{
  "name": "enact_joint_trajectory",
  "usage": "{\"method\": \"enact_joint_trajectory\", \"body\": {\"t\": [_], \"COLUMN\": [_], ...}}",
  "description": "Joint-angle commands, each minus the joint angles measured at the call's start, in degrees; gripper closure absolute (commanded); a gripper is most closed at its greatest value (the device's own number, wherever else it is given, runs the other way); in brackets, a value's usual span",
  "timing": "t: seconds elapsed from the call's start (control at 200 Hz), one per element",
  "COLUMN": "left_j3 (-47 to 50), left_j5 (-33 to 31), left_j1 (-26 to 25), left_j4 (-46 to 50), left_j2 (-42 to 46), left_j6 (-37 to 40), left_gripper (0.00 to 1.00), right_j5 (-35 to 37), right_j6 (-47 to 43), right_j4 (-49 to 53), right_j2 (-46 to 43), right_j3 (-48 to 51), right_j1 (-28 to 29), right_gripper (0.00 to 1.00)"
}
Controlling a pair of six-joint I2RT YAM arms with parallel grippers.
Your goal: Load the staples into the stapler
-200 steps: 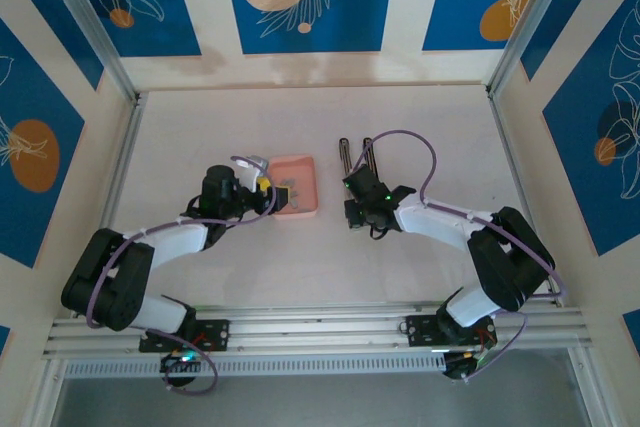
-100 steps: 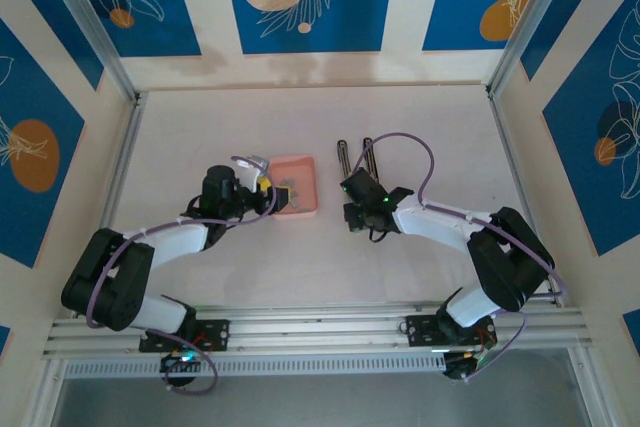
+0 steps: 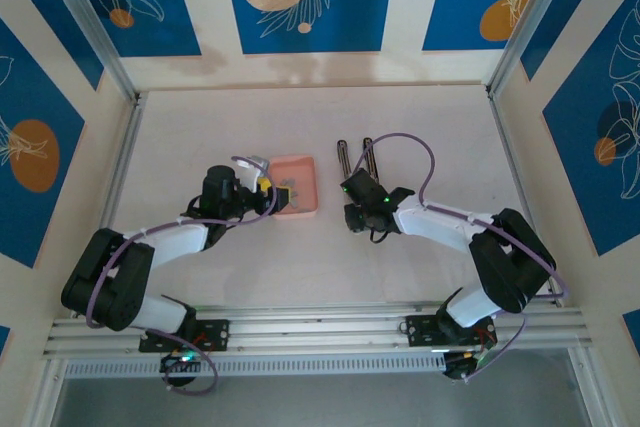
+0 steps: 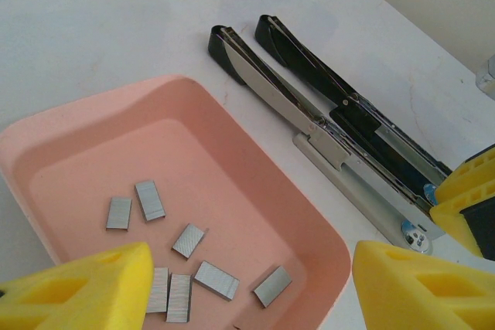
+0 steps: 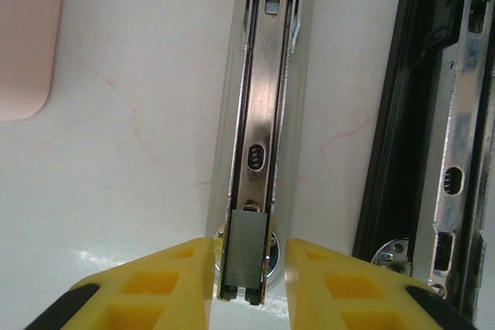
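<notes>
The grey stapler (image 3: pixel 343 154) lies opened flat mid-table, its silver magazine rail (image 5: pixel 259 113) showing, beside a second, black stapler. One grey staple strip (image 5: pixel 246 256) sits in the rail's near end. My right gripper (image 5: pixel 247 287) straddles that end, its yellow fingers (image 5: pixel 166 284) open with a small gap on each side of the strip. In the top view my right gripper (image 3: pixel 352 190) is at the stapler's near end. Several loose staples (image 4: pixel 193 268) lie in the pink tray (image 4: pixel 255 191). My left gripper (image 4: pixel 251 295) hangs open over the tray's near corner, holding nothing.
The tray (image 3: pixel 300 162) stands just left of the stapler (image 4: pixel 271 98), a narrow strip of white table between them. My left gripper (image 3: pixel 268 187) is at the tray's left side. Blue patterned walls and metal rails enclose the table.
My right gripper has shifted slightly to the left at the stapler's near end. The left arm, the tray and the stapler have stayed where they were.
</notes>
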State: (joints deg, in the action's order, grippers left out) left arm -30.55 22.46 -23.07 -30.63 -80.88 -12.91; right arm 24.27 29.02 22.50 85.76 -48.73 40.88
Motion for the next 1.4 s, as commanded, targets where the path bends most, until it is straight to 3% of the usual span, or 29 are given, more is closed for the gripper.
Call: {"method": "enact_joint_trajectory", "body": {"t": [0.0, 0.285, 0.58, 0.85, 1.085, 1.396], "left_j3": [-0.7, -1.3, -2.8, -2.4, -2.6, -3.4], "left_j5": [1.2, 0.4, -7.5, -12.8, -10.2, -8.2], "left_j1": [-0.8, -0.8, 0.3, 3.1, 4.2, 5.1], "left_j4": [0.5, 1.8, 11.4, 20.3, 22.1, 22.0], "left_j2": [-0.1, -0.2, 2.3, 6.1, 3.3, -0.2], "left_j6": [0.7, -0.9, -7.6, -15.6, -21.8, -24.2], "left_gripper": [0.31, 0.31, 0.3, 0.32, 0.38, 0.44], "right_j5": [0.5, -1.6, -5.3, -5.1, -4.6, -7.8], "right_j6": [0.3, 1.8, 9.0, 11.8, 11.5, 11.3], "right_j4": [1.3, 2.9, 9.1, 20.6, 28.1, 30.6], "right_j2": [-2.1, -3.3, 1.2, 16.8, 31.1, 45.2], "right_j3": [-1.5, -4.1, -16.2, -37.5, -55.0, -69.4], "right_j1": [0.3, -0.1, -0.5, 2.4, 4.2, 3.2], "right_gripper": [0.7, 0.7, 0.64, 0.61, 0.6, 0.6]}}
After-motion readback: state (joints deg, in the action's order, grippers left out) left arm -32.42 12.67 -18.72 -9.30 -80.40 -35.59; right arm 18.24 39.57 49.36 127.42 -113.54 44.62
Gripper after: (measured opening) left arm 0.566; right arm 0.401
